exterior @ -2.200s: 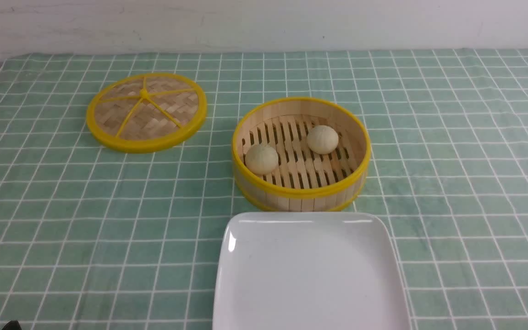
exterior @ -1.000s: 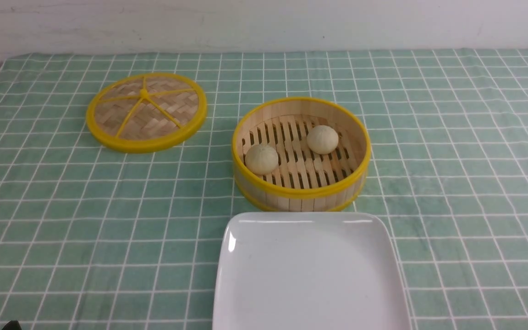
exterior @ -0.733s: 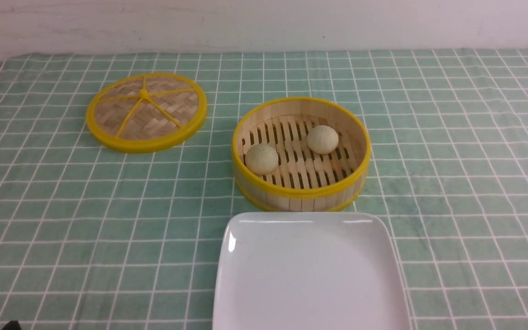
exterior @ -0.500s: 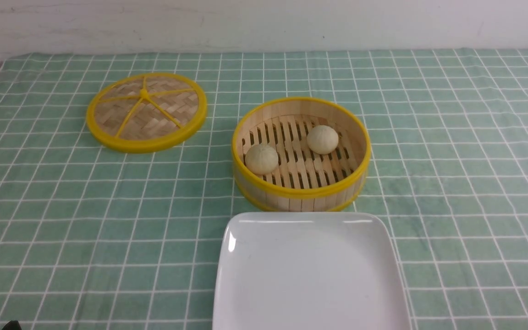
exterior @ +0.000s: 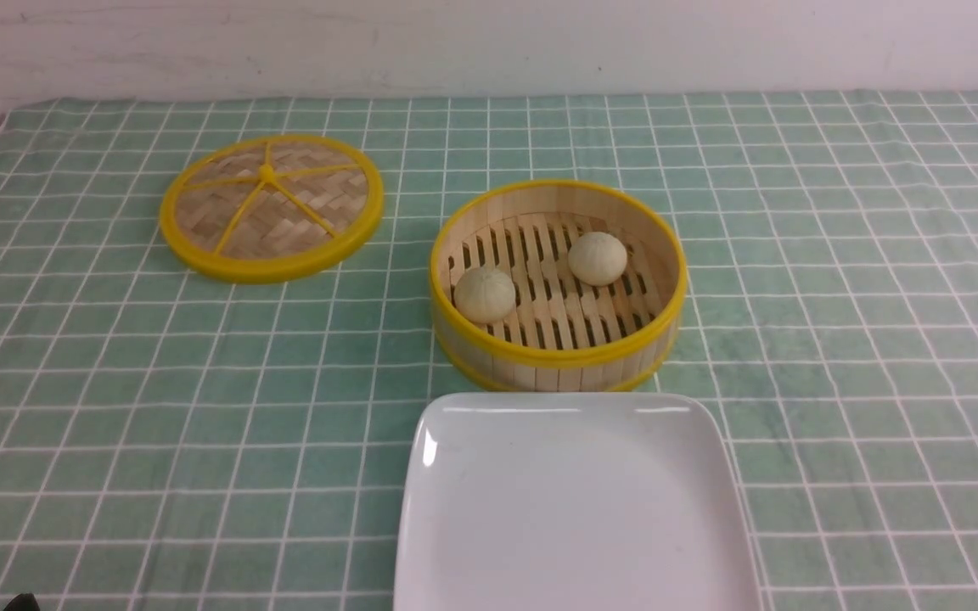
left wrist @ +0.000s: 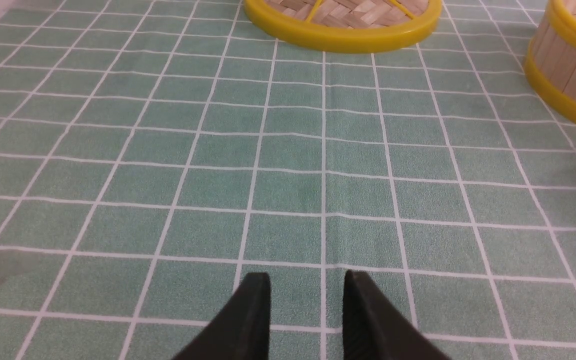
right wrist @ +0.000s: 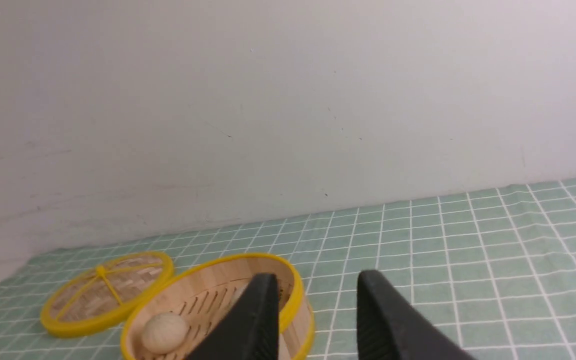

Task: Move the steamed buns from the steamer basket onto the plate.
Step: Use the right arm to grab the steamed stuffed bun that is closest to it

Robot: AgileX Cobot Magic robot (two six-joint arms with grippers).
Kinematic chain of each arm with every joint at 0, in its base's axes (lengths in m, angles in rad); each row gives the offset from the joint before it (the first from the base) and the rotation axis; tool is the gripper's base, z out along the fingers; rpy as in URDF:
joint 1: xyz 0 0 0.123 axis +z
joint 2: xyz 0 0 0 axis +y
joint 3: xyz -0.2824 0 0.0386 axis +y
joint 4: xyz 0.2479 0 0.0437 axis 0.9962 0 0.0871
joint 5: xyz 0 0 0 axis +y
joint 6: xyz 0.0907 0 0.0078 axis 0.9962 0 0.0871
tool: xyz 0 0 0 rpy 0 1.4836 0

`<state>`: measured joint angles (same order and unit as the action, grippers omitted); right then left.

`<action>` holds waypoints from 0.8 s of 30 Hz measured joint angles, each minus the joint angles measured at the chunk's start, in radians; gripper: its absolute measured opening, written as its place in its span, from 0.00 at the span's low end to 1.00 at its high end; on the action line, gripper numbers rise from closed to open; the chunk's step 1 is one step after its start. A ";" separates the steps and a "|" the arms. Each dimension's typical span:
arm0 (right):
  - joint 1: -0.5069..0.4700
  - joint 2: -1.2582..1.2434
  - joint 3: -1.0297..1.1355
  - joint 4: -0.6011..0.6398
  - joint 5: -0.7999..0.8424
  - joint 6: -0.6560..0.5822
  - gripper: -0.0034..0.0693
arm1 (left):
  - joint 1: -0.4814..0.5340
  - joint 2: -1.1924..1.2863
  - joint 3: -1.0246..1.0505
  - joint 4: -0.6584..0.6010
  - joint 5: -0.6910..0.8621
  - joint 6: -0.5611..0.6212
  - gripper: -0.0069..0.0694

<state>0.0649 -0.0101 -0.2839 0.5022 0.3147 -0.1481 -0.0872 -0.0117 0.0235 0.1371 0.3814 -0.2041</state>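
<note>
The checked tablecloth (exterior: 115, 382) carries all items. The plate (exterior: 574, 509) lies nearest the robot, just in front of the steamer basket (exterior: 557, 355). The lid (exterior: 271, 206) lies flat, rear-left of the basket. The left bun (exterior: 485, 294) and right bun (exterior: 598, 258) rest on the basket floor, apart. On the left gripper (left wrist: 305, 276) and right gripper (right wrist: 318, 275), the jaws stand apart and hold nothing.

I see a woven, yellow-rimmed lid (exterior: 271, 206) lying flat on the green checked tablecloth (exterior: 115, 382), with a white wall (exterior: 489, 42) behind.

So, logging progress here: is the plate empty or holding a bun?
Empty: the plate is bare; both buns sit in the steamer basket.
</note>
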 joint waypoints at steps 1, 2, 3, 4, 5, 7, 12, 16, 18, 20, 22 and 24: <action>0.000 0.000 0.000 0.006 0.000 0.000 0.38 | 0.000 0.000 0.000 0.000 0.000 0.000 0.41; 0.000 0.000 0.000 0.026 0.000 0.000 0.38 | 0.000 0.000 0.000 0.000 0.000 0.000 0.41; 0.000 0.000 0.000 0.031 0.000 0.000 0.38 | 0.000 0.000 0.000 0.000 0.000 0.000 0.41; 0.000 0.000 0.000 0.037 0.000 0.000 0.38 | 0.000 0.000 0.000 0.000 0.000 0.000 0.41; 0.000 0.000 0.000 0.038 0.000 0.000 0.38 | 0.000 0.000 0.000 0.000 0.000 0.000 0.41; 0.000 0.000 0.000 0.042 0.000 0.000 0.38 | 0.000 0.000 0.000 0.000 0.000 0.000 0.41; 0.000 0.000 0.000 0.044 0.001 0.000 0.38 | 0.000 0.000 0.000 0.000 0.000 0.000 0.41; 0.000 0.000 0.000 0.044 0.001 0.001 0.38 | 0.000 0.000 0.000 0.003 0.000 0.000 0.41; 0.000 0.000 0.000 0.044 0.006 0.001 0.38 | 0.000 0.000 0.000 0.003 0.000 0.000 0.41; 0.000 0.000 0.000 0.045 0.027 0.002 0.38 | 0.000 0.000 0.000 0.003 0.000 0.000 0.41; 0.000 0.000 0.000 0.048 0.052 0.002 0.38 | 0.000 0.000 0.000 0.008 0.000 0.000 0.41; 0.000 0.000 0.000 0.052 0.085 0.003 0.38 | 0.000 0.000 0.000 0.011 -0.005 -0.002 0.41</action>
<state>0.0649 -0.0101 -0.2839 0.5537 0.3993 -0.1451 -0.0872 -0.0117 0.0235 0.1485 0.3761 -0.2061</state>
